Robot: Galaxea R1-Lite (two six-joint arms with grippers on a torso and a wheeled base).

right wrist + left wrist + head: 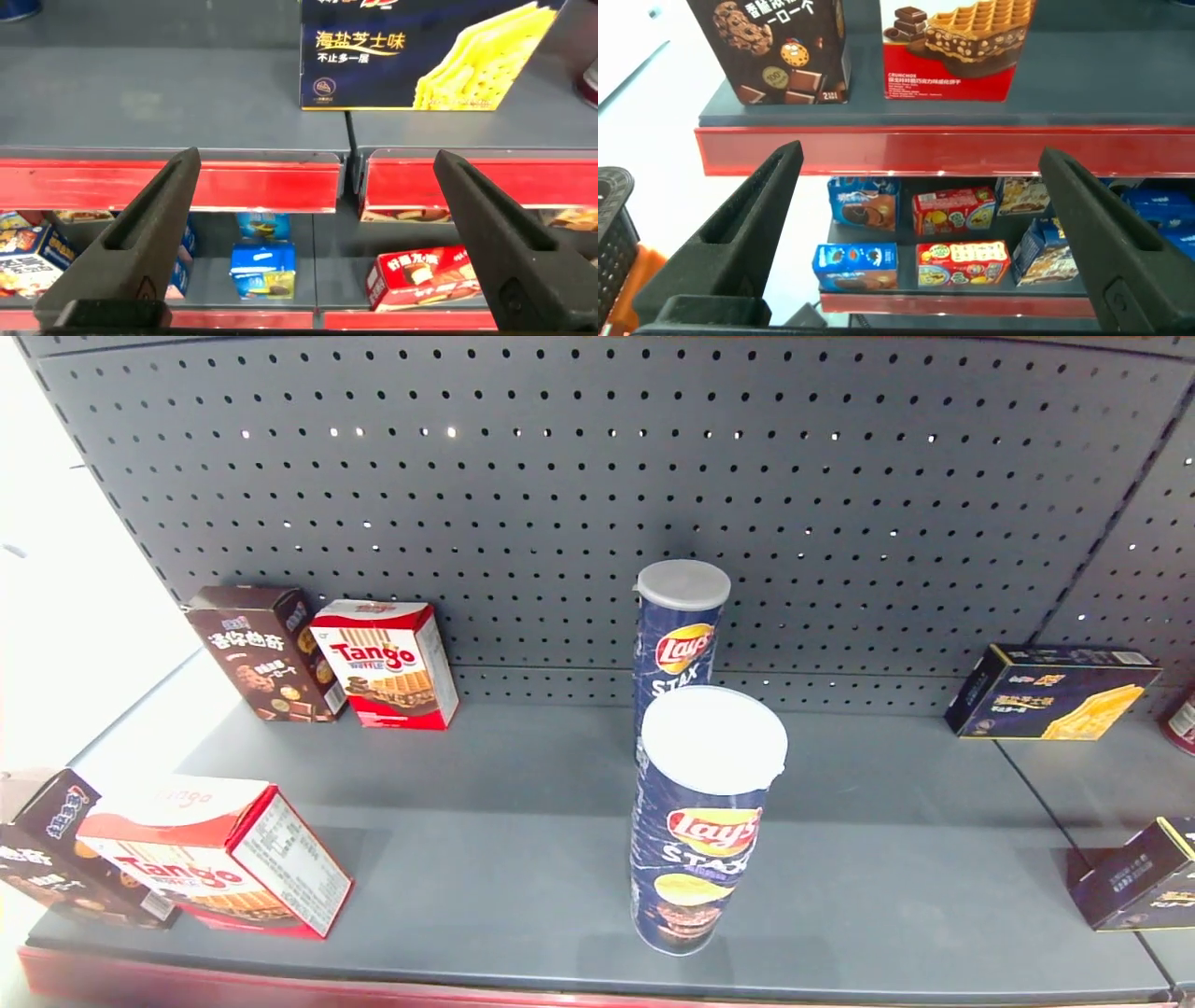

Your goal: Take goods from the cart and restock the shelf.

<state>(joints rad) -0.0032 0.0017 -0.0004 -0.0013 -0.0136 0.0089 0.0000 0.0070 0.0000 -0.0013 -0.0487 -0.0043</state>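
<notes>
The grey shelf (504,821) carries two tall blue chip cans, one near the front (702,821) and one behind it (677,625). At the left stand a brown cookie box (264,651) and a red wafer box (387,663), with another red wafer box (215,859) and another brown box (47,849) at the front edge. My left gripper (922,159) is open and holds nothing, level with the red shelf lip (943,149) below the cookie box (775,47) and wafer box (957,47). My right gripper (318,161) is open and holds nothing, facing the lip (252,182) below a dark blue cracker box (430,51).
Dark blue cracker boxes sit at the shelf's back right (1050,693) and front right (1134,877). A perforated back panel (597,476) closes the shelf. Lower shelves hold several small snack boxes (957,210) (262,271). A black basket edge (612,233) shows beside the left gripper.
</notes>
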